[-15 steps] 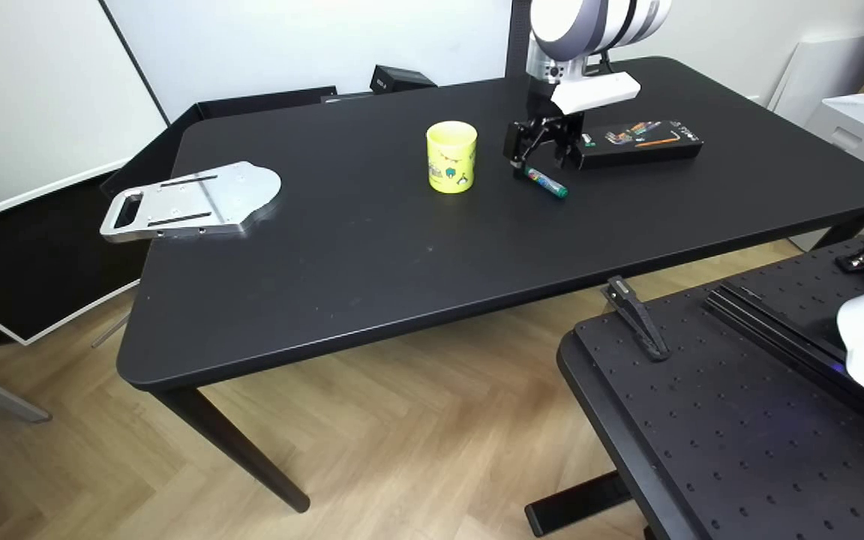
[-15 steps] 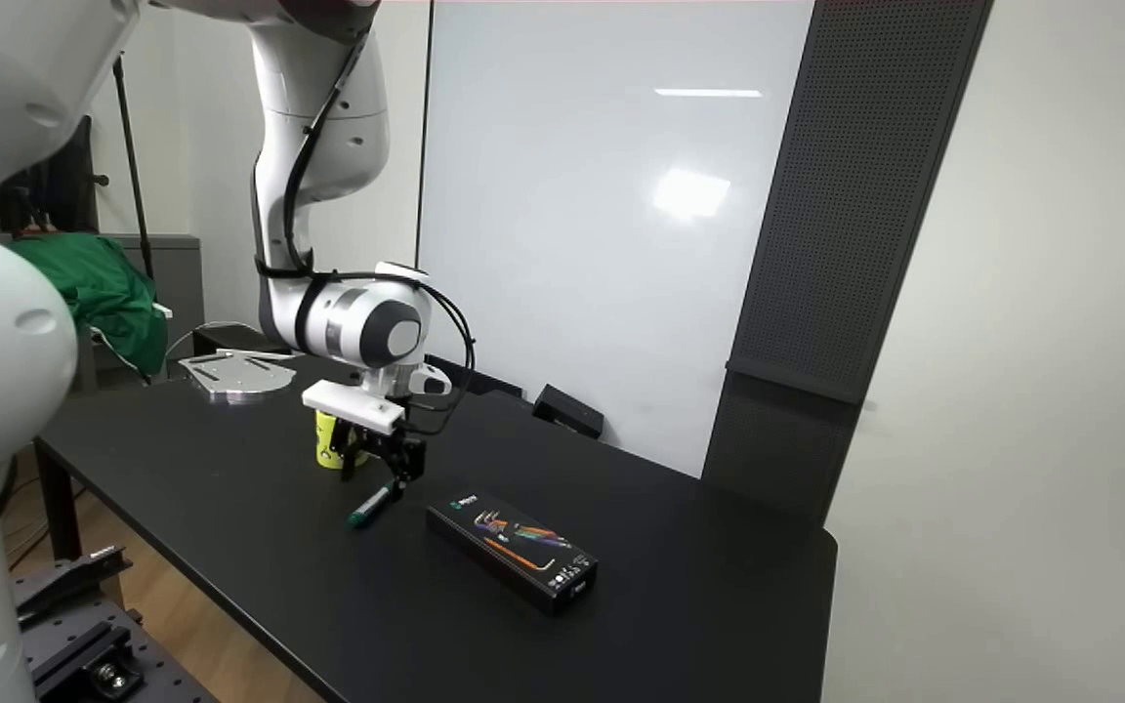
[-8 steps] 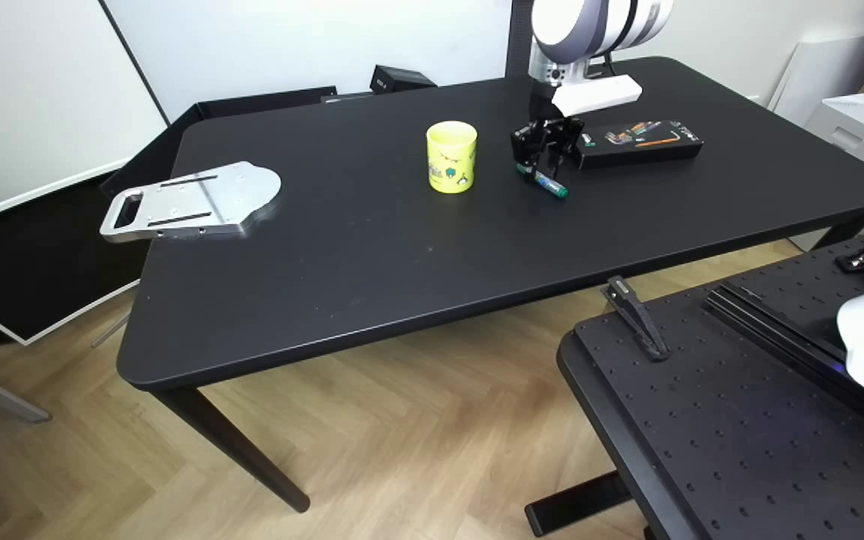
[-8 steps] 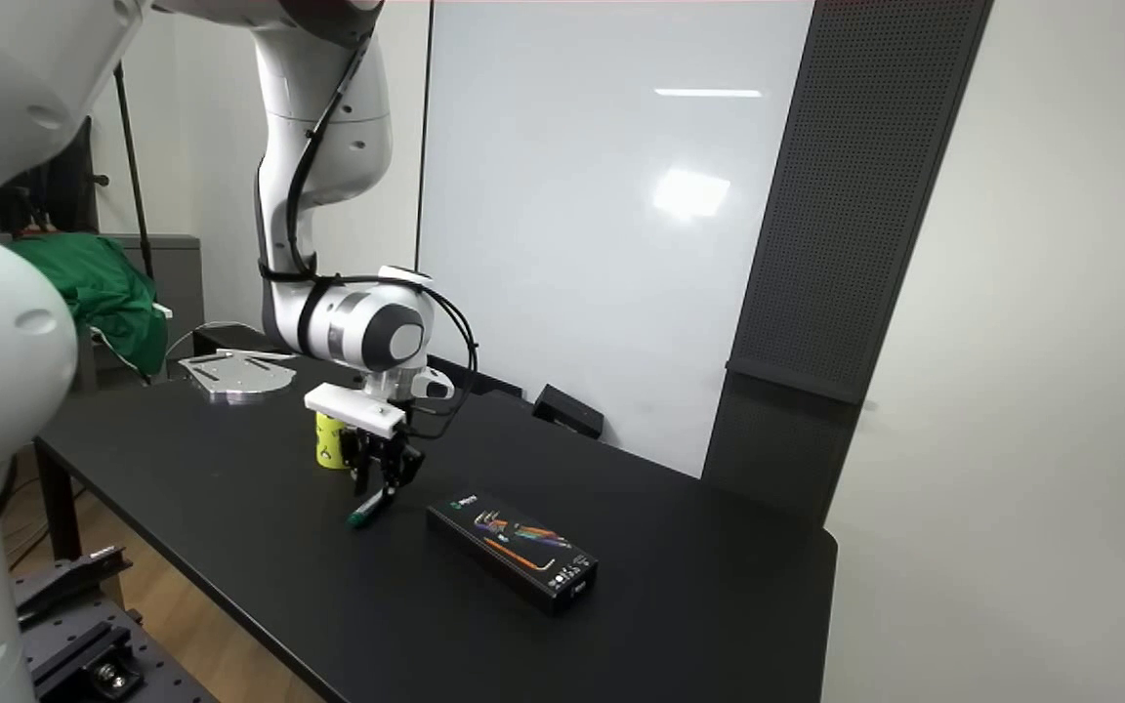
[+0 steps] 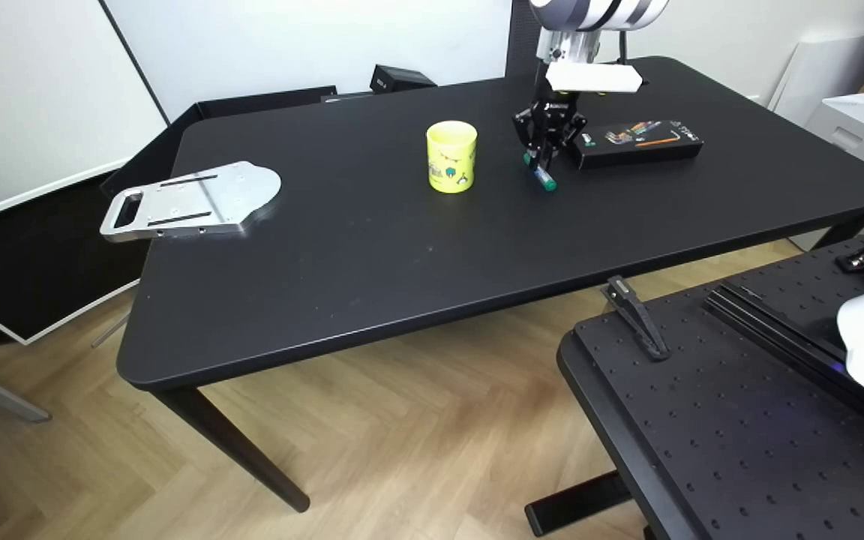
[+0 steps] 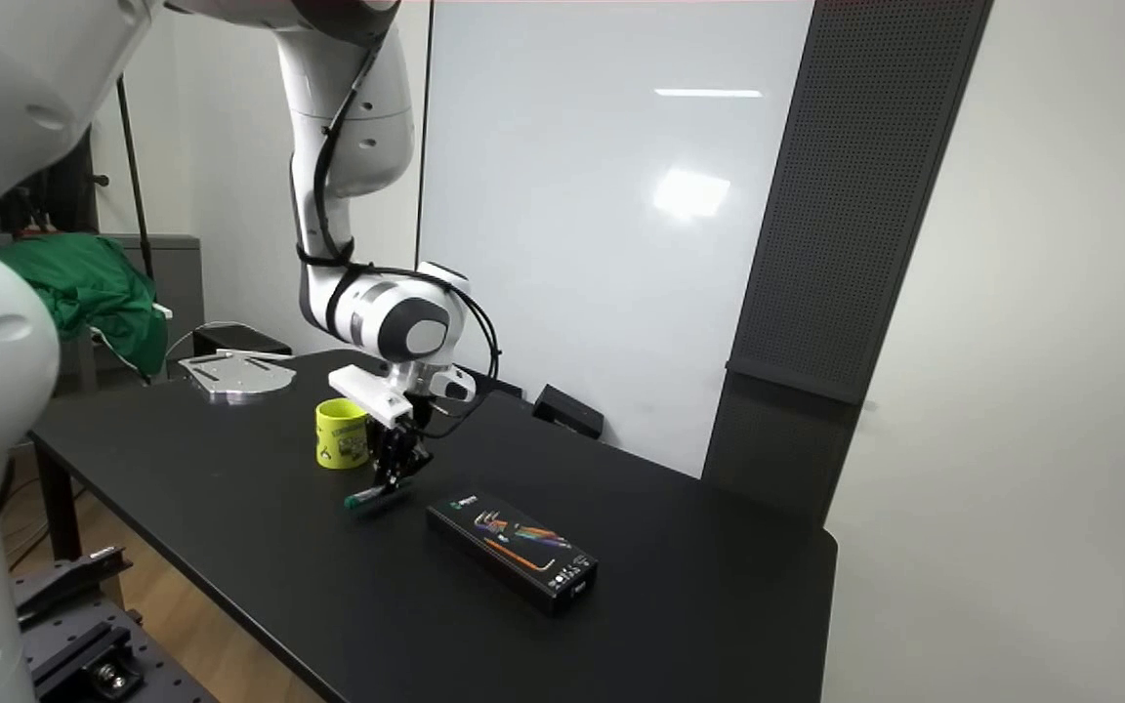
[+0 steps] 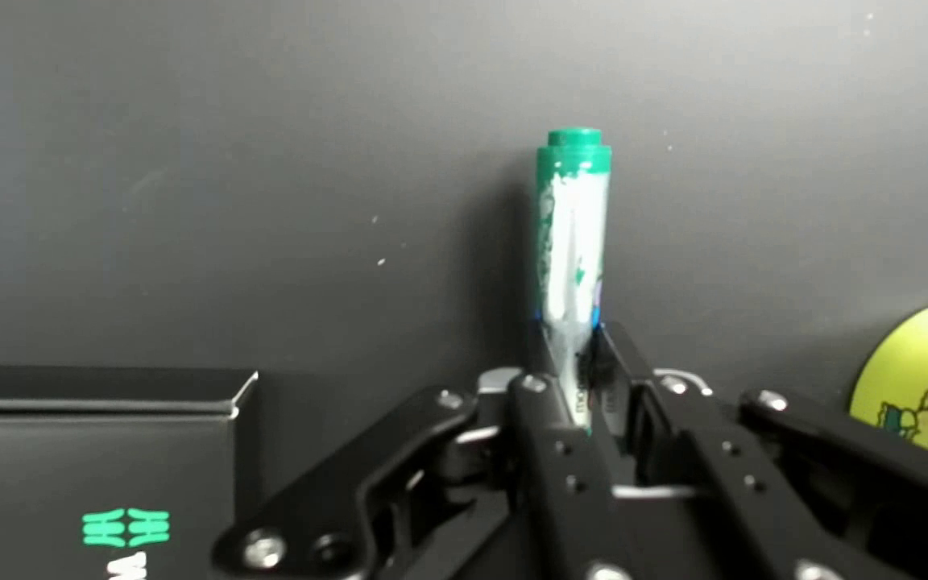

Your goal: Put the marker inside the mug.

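The green marker (image 7: 573, 234) is pinched between the fingers of my gripper (image 7: 574, 332), its green-capped end sticking out ahead of them in the wrist view. In both exterior views the marker (image 5: 546, 180) lies nearly level and seems a little above the black tabletop, with a faint shadow under it. My gripper (image 6: 387, 480) points down, and its fingers cover the marker's middle. The yellow mug (image 5: 451, 159) stands upright beside the gripper, apart from it. Part of the mug (image 7: 927, 383) shows at the right edge of the wrist view; its inside is not visible there.
A flat black box (image 6: 514, 552) with a colourful tool print lies close to the gripper, on the side away from the mug. A silver slicer-like plate (image 5: 199, 199) overhangs the table's far end. A small black box (image 5: 400, 79) stands behind the table.
The jaws have come together on the marker. Gripper and marker have shifted slightly, and the marker has turned a little. The mug now shows more fully in the view where the gripper partly hid it.
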### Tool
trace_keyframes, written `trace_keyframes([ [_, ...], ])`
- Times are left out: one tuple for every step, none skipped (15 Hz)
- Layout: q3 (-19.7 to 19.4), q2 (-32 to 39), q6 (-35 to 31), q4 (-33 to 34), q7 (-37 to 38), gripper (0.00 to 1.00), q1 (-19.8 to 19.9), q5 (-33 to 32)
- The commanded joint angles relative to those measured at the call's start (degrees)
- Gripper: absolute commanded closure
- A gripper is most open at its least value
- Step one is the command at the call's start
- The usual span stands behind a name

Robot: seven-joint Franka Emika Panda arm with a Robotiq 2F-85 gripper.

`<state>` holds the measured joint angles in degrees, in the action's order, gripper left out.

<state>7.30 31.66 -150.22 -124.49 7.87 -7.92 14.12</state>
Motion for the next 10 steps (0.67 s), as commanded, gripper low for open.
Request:
trace_keyframes([
  [1.09, -0.11, 7.34, 4.43, 3.21, 0.95, 3.48, 5.47],
  [0.87, -0.02, 9.18, 5.54, 4.04, 0.95, 3.83, 6.85],
  [0.70, 0.24, 11.15, 6.72, 4.97, 0.95, 4.15, 8.24],
  [0.44, 0.48, 13.20, 7.90, 6.22, 0.95, 4.30, 9.43],
  [0.44, 0.62, 15.35, 9.00, 7.15, 0.95, 4.66, 10.79],
  [0.44, 0.65, 17.13, 9.94, 8.36, 0.95, 4.85, 12.27],
  [0.61, 0.66, 19.08, 10.91, 9.29, 0.95, 5.12, 13.97],
  [0.80, 0.70, 20.83, 11.78, 10.09, 0.95, 5.38, 15.85],
  [1.01, 0.77, 22.63, 12.67, 10.83, 0.95, 5.53, 17.86],
  [1.15, 0.77, 23.89, 13.37, 11.57, 0.95, 5.64, 20.06],
])
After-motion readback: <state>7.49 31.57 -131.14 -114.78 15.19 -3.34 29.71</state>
